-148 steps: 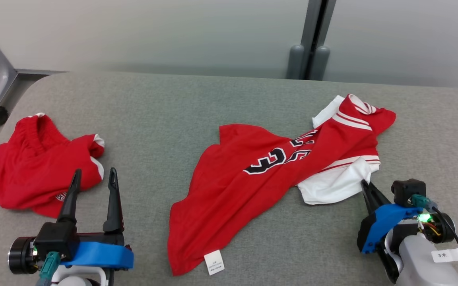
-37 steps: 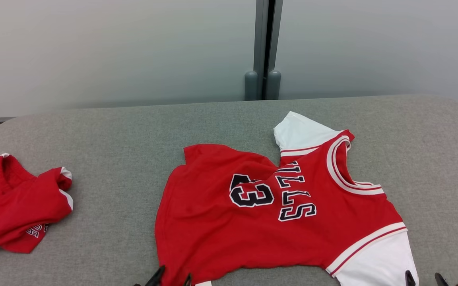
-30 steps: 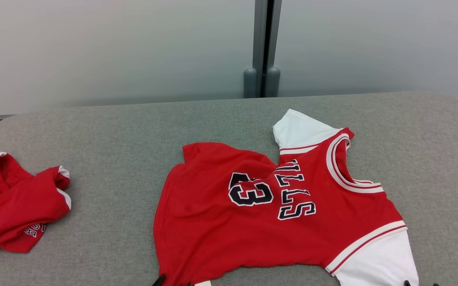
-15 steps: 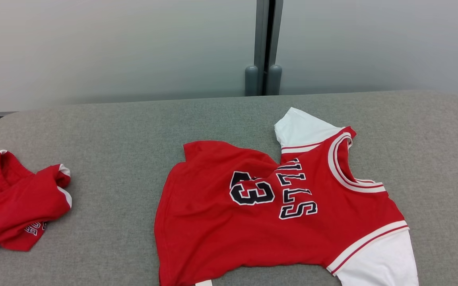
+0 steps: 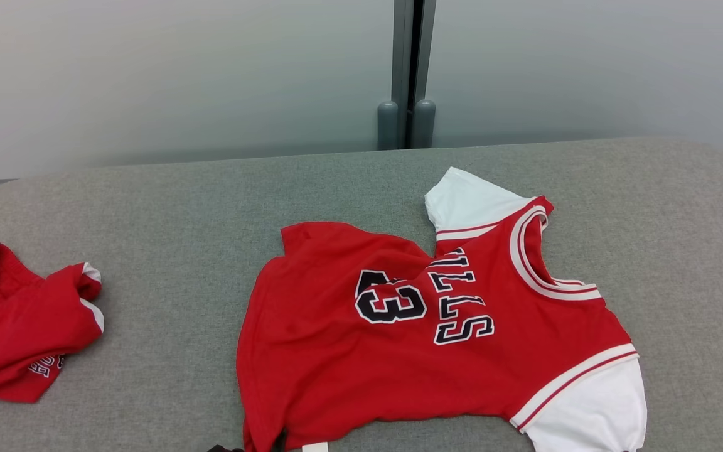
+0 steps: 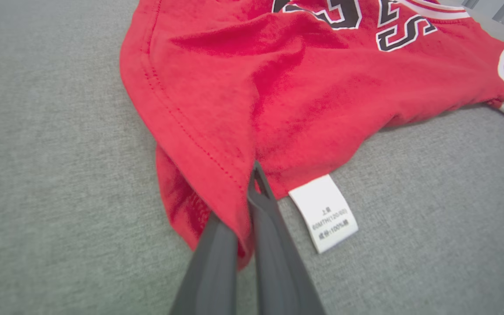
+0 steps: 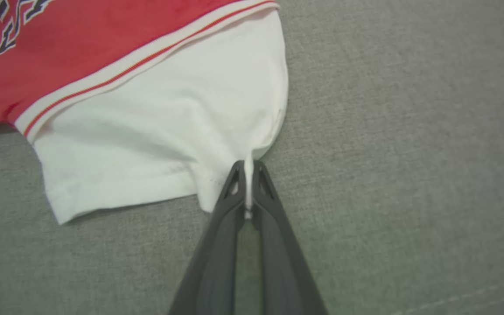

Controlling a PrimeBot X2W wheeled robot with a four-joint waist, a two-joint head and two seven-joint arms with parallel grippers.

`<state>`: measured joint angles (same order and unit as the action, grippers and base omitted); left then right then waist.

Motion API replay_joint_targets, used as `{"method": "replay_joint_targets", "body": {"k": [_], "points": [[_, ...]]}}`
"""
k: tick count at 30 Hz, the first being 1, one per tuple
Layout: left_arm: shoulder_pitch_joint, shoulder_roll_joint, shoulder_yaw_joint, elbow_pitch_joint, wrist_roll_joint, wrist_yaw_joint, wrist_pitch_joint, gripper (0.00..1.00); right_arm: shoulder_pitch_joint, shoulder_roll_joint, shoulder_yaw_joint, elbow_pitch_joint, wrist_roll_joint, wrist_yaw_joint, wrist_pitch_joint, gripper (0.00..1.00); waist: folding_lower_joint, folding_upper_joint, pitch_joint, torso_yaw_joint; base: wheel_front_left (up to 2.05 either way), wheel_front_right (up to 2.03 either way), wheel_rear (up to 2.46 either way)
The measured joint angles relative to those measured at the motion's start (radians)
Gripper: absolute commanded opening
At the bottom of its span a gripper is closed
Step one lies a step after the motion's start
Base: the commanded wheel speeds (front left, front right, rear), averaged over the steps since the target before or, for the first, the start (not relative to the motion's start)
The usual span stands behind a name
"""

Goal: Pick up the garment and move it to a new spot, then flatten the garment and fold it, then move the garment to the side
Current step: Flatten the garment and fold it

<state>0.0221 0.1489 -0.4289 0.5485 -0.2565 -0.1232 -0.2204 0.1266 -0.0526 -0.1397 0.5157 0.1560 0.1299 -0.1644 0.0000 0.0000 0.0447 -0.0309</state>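
The garment is a red jersey with white sleeves and a black "23", lying spread on the grey table, collar to the right. In the left wrist view my left gripper is shut on the red hem, one finger under the cloth and one on top, just left of the white care label. The right wrist view has my right gripper shut on the outer corner of the near white sleeve, with a thin fold of white cloth pinched between the fingers.
A second red garment lies crumpled at the table's left edge. Frosted wall panels with a grey post stand behind the table. Bare grey surface lies between the two garments and to the right of the jersey.
Both grippers' fingertips, open at the bottom edge of the head view before, are now shut on cloth. The hem's near left corner is now bunched. The camera has shifted slightly.
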Motion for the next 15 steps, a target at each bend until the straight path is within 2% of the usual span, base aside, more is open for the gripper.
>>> {"method": "replay_joint_targets", "body": {"k": [6,9,15], "points": [[-0.005,0.012,0.002,-0.02,-0.006,0.0,-0.012,0.0,0.0,0.002,0.016,-0.039,0.015,0.001,-0.036,0.0,0.0,0.0,-0.004,-0.001,0.0,0.0,0.0],[-0.018,0.016,0.007,-0.048,-0.007,0.001,-0.019,0.0,-0.01,0.003,0.016,-0.086,0.064,0.001,-0.048,0.0,0.0,0.0,-0.005,-0.003,0.0,0.0,0.0],[-0.098,0.04,0.02,-0.112,-0.008,0.001,-0.013,0.0,-0.079,-0.029,0.028,-0.198,0.087,0.001,-0.056,0.0,0.0001,0.0,0.018,-0.01,0.0,0.0,0.0]]}}
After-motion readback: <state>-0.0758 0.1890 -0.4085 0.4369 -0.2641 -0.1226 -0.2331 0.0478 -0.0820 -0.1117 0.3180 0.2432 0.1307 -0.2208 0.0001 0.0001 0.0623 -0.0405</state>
